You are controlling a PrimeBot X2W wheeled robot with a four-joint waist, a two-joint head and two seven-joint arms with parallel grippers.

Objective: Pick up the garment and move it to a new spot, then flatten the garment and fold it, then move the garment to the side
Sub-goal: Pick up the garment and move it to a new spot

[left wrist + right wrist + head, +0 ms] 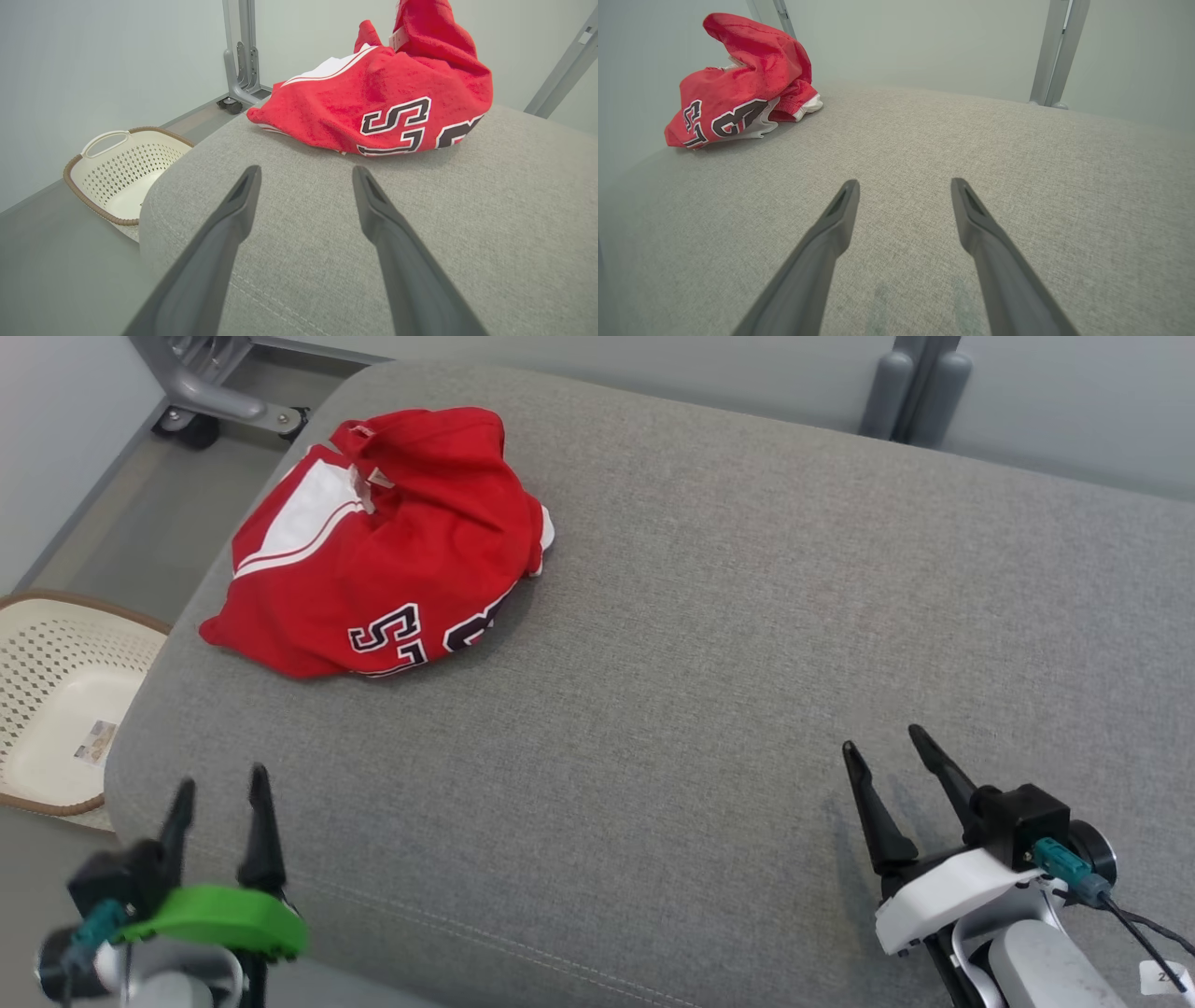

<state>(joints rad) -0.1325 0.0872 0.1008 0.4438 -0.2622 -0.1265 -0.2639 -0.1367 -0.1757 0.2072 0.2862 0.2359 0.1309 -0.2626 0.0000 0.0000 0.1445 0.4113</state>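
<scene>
Garment: a red sports jersey, crumpled into a loose heap, not flat and not folded.
Colour and trim: bright red cloth; a white panel edged with thin red and white stripes on the side toward the far left; a bit of white hem at the right end.
Lettering: large black block characters outlined in white along the near edge; folds cut them off, so I cannot tell what they spell.
Shape from the sides: in the left wrist view the garment humps up with a white tag near its top; in the right wrist view the garment has 1 flap standing upright above the pile.
Place: on the grey upholstered pad, at its far left part near the rounded corner.
Left pincer: its 2 fingers are spread, nothing between them, over the pad's near left edge, well apart from the jersey; the gap is also plain in the wrist view.
Right pincer: spread and holding nothing, over the near right part of the pad, farther from the jersey.
Basket: cream, perforated, brown-rimmed, on the floor left of the pad.
</scene>
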